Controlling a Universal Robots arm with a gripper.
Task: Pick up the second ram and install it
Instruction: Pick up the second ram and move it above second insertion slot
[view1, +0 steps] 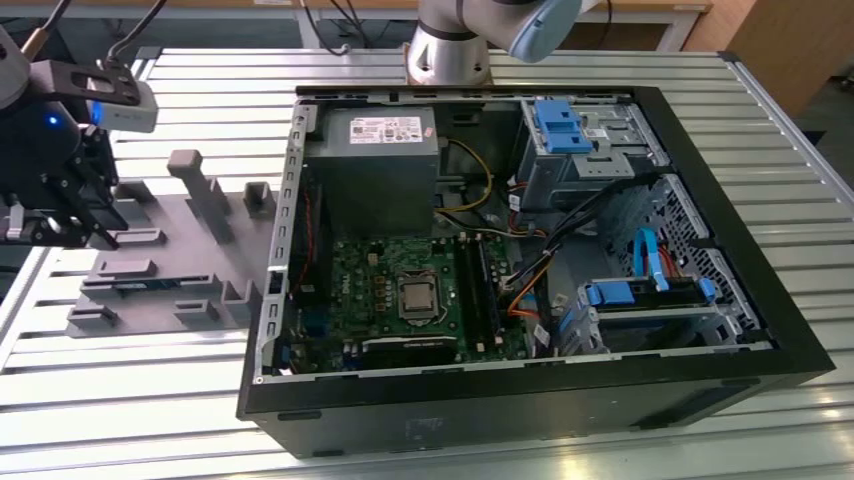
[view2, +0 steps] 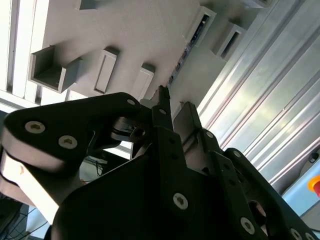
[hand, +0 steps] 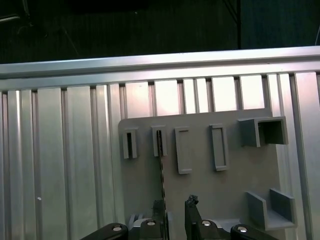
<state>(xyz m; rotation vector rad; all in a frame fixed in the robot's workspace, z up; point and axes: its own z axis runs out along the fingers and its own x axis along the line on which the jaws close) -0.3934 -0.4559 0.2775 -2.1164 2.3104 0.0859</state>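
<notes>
The second ram (hand: 161, 170) stands on edge in the grey holder tray (hand: 230, 190), showing as a thin dark strip that runs from a slot toward my fingers. In the second wrist view the ram (view2: 182, 57) shows as a line of small chips leading to a slot. My gripper (hand: 175, 205) hovers just above the tray, open, with one fingertip (hand: 160, 206) almost over the ram's near end and nothing held. In the exterior view the gripper (view1: 60, 230) hangs over the tray's left end, with the ram (view1: 140, 283) low in the tray.
The open computer case (view1: 747, 300) lies on the exterior view's right, with the green motherboard (view1: 360, 270) and its long black slots (view1: 478, 290) inside. Upright grey blocks (view1: 200, 185) rise from the tray. The ribbed metal table (view1: 134, 400) surrounds both.
</notes>
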